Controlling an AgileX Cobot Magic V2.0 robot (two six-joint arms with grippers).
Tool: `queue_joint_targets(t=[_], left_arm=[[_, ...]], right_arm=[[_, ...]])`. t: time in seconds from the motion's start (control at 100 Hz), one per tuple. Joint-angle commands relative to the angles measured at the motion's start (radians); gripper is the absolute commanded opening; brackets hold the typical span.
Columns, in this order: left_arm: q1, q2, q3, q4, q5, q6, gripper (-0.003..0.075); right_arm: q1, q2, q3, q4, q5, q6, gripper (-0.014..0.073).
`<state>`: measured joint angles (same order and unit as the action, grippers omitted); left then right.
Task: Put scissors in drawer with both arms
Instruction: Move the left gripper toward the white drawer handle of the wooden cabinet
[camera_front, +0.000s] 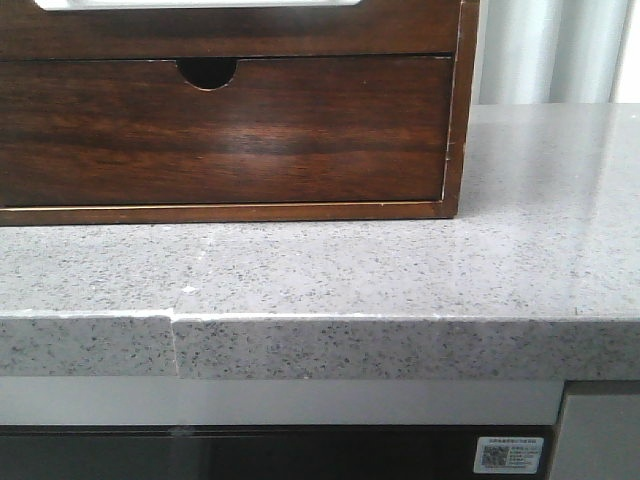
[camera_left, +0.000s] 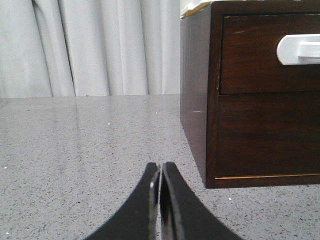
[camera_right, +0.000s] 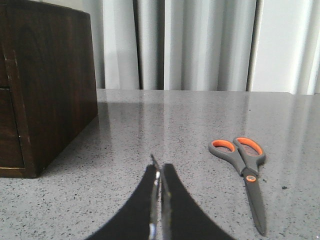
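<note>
The drawer (camera_front: 220, 35), the shallow upper one in the dark wood cabinet (camera_front: 230, 140), sat above the notched drawer front (camera_front: 225, 130) and looked at most slightly out, white handle showing on its front. The scissors (camera_right: 242, 172) lay flat on the counter (camera_front: 400, 280), blades together, well clear of the cabinet's right side. The left gripper (camera_left: 160, 172), pressed closed and empty, rested near the cabinet's left front corner. The right gripper (camera_right: 160, 175), likewise closed and empty, sat between cabinet and scissors. Probably best: the left pulls the drawer fully out first, while the right spreads its fingers and descends across the scissors' pivot.
</note>
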<state>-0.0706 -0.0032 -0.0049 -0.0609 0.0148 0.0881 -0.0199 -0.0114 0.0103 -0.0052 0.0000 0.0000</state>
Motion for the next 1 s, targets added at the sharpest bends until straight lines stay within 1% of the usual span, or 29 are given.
queue_joint_targets(t=[0.0, 0.53, 0.81, 0.9, 0.99], left_arm=[[-0.007, -0.032, 0.035, -0.007, -0.08, -0.01, -0.002], [-0.007, -0.032, 0.035, -0.007, -0.08, -0.01, -0.002], [-0.007, -0.032, 0.032, -0.014, -0.114, -0.01, -0.002], [-0.007, -0.032, 0.01, -0.04, -0.109, -0.01, -0.002], [-0.007, -0.032, -0.039, -0.097, -0.076, -0.01, -0.002]], right_arm=[[-0.007, -0.019, 0.017, -0.01, -0.074, 0.0, -0.0069], [-0.007, -0.019, 0.017, -0.01, -0.074, 0.0, -0.0069], [-0.007, -0.019, 0.014, -0.001, -0.091, 0.006, -0.0069], [-0.007, -0.019, -0.02, 0.025, -0.052, 0.006, -0.0069], [-0.007, -0.019, -0.079, 0.025, 0.043, 0.006, -0.0069]])
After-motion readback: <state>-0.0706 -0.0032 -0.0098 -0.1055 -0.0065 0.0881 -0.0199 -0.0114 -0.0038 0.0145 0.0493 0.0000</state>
